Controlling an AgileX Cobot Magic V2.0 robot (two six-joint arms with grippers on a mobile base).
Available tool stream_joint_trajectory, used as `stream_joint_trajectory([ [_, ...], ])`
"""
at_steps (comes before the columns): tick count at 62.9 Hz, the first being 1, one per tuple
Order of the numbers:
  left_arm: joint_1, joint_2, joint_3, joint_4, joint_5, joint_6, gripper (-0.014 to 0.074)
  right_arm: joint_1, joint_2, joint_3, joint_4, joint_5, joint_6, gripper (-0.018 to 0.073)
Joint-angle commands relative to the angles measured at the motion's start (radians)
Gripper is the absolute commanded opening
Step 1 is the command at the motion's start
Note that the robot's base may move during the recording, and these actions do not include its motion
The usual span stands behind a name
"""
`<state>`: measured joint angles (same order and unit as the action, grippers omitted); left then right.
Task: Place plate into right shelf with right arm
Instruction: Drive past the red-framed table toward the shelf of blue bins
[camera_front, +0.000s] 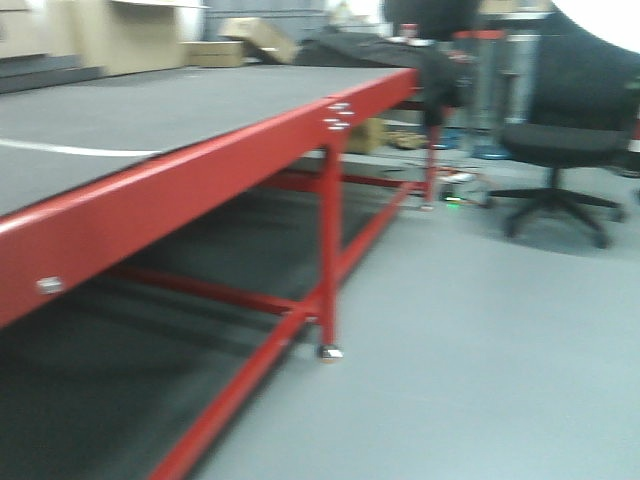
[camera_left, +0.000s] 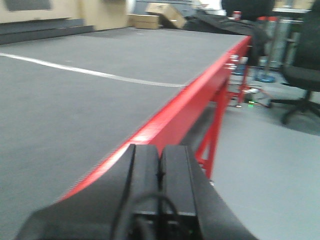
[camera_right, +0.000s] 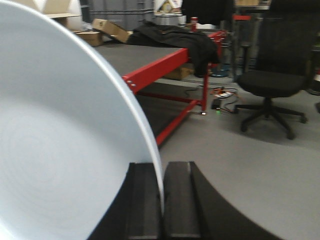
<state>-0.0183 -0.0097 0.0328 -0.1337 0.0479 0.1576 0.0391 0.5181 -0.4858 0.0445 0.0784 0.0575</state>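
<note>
The white plate (camera_right: 65, 135) fills the left half of the right wrist view, standing on edge, its rim pinched between the two black fingers of my right gripper (camera_right: 161, 167), which is shut on it. A white curve at the top right of the front view is the same plate (camera_front: 605, 22). My left gripper (camera_left: 160, 150) is shut with nothing between its fingers, hovering by the red edge of the table. The right shelf is out of view.
A red-framed table (camera_front: 230, 150) with a grey top runs along the left. A black jacket (camera_right: 170, 36) and cardboard boxes (camera_right: 112, 30) lie at its far end. A black office chair (camera_front: 560, 150) stands on the grey floor at right, with cables (camera_right: 222, 95) beside it.
</note>
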Motion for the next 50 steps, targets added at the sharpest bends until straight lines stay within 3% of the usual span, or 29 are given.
stream_joint_trajectory([
  [1,-0.002,-0.010,0.010,-0.008,-0.090,-0.007,-0.0128,-0.004,-0.001,-0.030,-0.009,-0.093,-0.004,0.0069],
  [50,-0.002,-0.010,0.010,-0.008,-0.090,-0.007,-0.0128,-0.004,-0.001,-0.030,-0.009,-0.093,-0.004,0.0069],
])
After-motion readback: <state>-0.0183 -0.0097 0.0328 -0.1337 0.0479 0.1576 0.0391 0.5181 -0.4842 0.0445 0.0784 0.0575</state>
